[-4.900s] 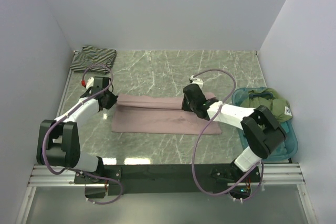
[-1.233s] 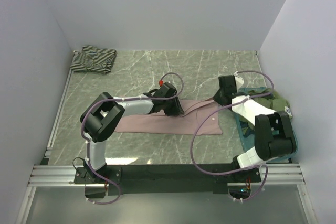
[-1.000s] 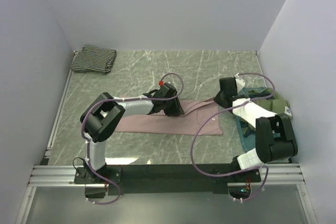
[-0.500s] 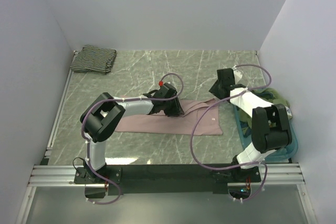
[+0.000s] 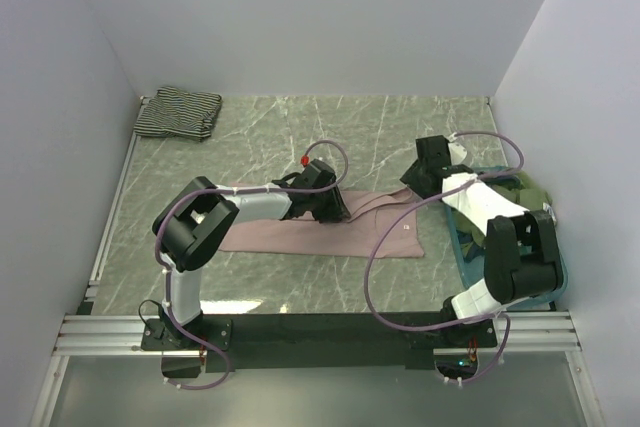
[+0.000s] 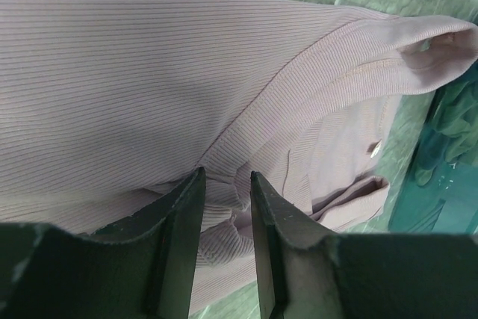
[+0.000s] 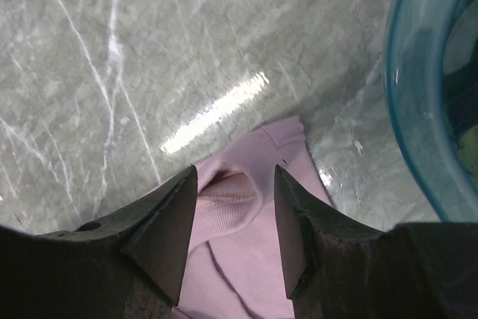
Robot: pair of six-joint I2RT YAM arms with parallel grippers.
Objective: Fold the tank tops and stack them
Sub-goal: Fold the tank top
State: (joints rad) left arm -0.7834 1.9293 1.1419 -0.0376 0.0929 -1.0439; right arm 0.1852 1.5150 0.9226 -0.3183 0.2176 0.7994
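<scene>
The pink tank top [image 5: 290, 232] lies spread across the middle of the table, its upper edge folded over. My left gripper [image 5: 335, 209] rests low on its middle. In the left wrist view its jaws [image 6: 225, 177] stand narrowly apart, with a bunched fold of the pink fabric [image 6: 112, 72] pinched between them. My right gripper [image 5: 418, 177] hovers over the top's far right corner. In the right wrist view it [image 7: 234, 177] is open, and the pink strap end [image 7: 239, 207] lies flat on the table below the gap. The striped tank top [image 5: 178, 112] sits folded at the back left corner.
A teal tray [image 5: 460, 247] stands at the right edge of the table and holds a crumpled green garment [image 5: 525, 192]. Its rim [image 7: 392, 87] is close to the right gripper. White walls enclose the table on three sides. Purple cables loop above both arms.
Over the last second or so my right gripper has been opening above the pink strap and has shifted slightly back. Several seconds ago the left gripper was at the top's left edge; it now sits still at its middle.
</scene>
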